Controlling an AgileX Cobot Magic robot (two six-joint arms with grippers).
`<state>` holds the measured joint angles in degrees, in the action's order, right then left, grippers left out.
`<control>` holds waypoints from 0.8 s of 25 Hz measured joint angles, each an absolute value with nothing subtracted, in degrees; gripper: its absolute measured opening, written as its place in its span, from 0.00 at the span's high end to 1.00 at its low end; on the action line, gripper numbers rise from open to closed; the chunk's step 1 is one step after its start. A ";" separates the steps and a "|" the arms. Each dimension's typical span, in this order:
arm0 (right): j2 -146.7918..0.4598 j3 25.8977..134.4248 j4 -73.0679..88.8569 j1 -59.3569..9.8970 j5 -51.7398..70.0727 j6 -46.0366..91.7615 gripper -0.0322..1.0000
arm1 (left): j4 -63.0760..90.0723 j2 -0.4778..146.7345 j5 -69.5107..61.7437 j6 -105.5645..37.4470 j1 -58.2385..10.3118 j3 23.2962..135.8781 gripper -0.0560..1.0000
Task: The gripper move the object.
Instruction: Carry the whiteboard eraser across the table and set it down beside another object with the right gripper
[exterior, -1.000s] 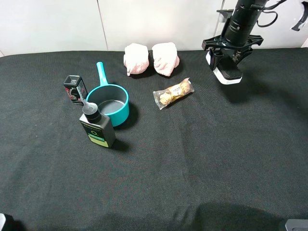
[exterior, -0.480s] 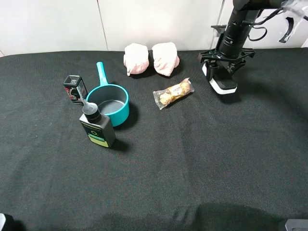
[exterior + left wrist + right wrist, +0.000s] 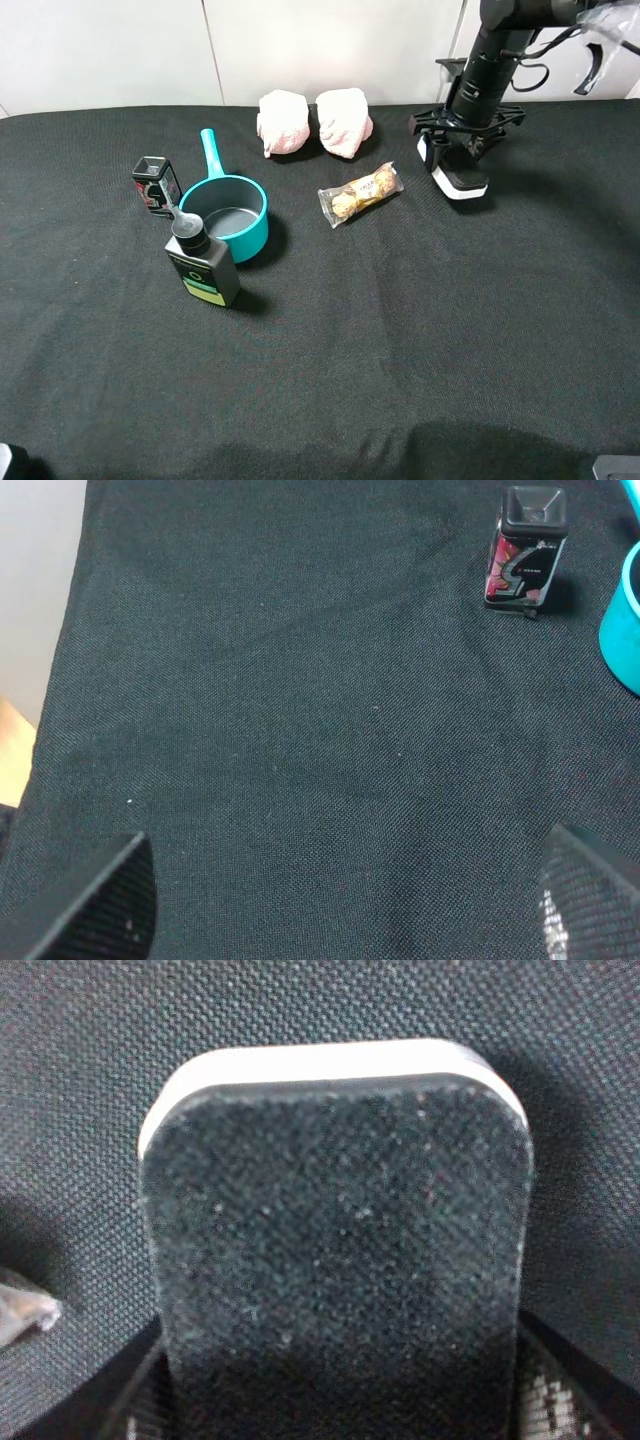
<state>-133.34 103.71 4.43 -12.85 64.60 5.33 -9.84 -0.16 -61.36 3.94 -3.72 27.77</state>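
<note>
The object is a board eraser (image 3: 463, 182) with a black felt top and white base, at the back right of the black table. My right gripper (image 3: 461, 150) is shut on it from above, low over the cloth. In the right wrist view the eraser (image 3: 340, 1230) fills the frame, with a finger (image 3: 565, 1395) on each side of it. My left gripper (image 3: 345, 900) is open and empty over bare black cloth; only its fingertips (image 3: 100, 900) show.
A wrapped candy pack (image 3: 360, 193) lies just left of the eraser. Two pink cloths (image 3: 315, 122) sit at the back. A teal saucepan (image 3: 228, 212), a black bottle with green label (image 3: 205, 265) and a small box (image 3: 156, 185) stand left.
My right gripper has moved down toward the cloth, carrying the eraser with it. Nothing else has moved.
</note>
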 joint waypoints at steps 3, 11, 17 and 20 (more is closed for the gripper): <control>-133.46 103.71 4.49 -12.85 64.47 5.33 0.52 | -9.84 -0.16 -61.36 3.94 -3.72 27.77 0.23; -134.31 103.73 4.49 -12.85 64.43 5.33 0.52 | -9.84 -0.16 -61.36 3.94 -3.72 27.77 0.23; -134.68 103.77 4.68 -12.85 64.05 5.33 0.52 | -9.84 -0.16 -61.36 3.94 -3.72 27.77 0.23; -135.10 103.77 4.72 -12.85 63.82 5.33 0.52 | -9.84 -0.16 -61.36 3.94 -3.72 27.77 0.23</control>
<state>-135.10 103.77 4.72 -12.85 63.82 5.33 -9.84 -0.16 -61.36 3.94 -3.72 27.77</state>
